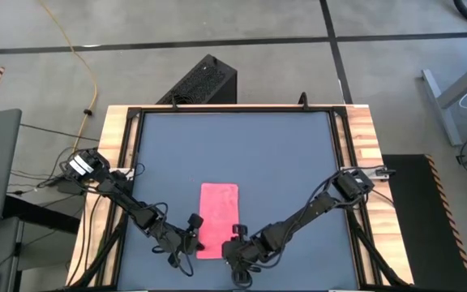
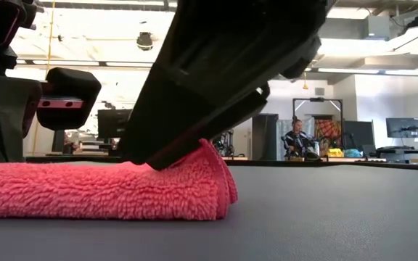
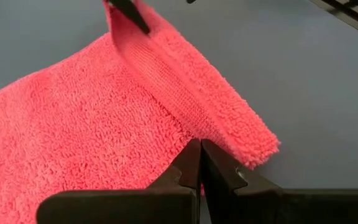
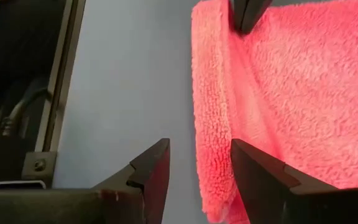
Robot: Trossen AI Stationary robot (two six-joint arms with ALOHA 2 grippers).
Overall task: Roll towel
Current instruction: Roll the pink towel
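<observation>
The bright pink towel (image 1: 217,207) lies flat on the dark grey table, long side running near to far. Its near edge (image 3: 185,81) is turned over into a low raised fold. My left gripper (image 3: 201,148) is shut, its tips at the near left part of the towel, beside that fold. My right gripper (image 4: 201,158) is open at the towel's near right corner, the folded edge (image 4: 211,106) lying between its fingers. In the low view the towel (image 2: 85,192) shows as a thick doubled edge under a dark gripper body. My left gripper rests its shut fingertips (image 3: 197,163) on the towel's top at the foot of the turned-over edge (image 3: 191,127), slanting down from the table's far left. Whether a layer is caught between them, I cannot tell. My right gripper straddles the folded near edge from above, slanting down from the far right. One finger (image 4: 260,171) lies on the towel's top side, the other (image 4: 151,171) stands over bare table. The fold (image 2: 202,156) rests on the table.
Bare grey table (image 1: 242,146) lies beyond the towel and to both sides. A black frame with wooden borders (image 1: 116,146) rims the table. A black box (image 1: 205,81) stands on the floor past the far edge. A person (image 2: 294,138) sits far off in the room.
</observation>
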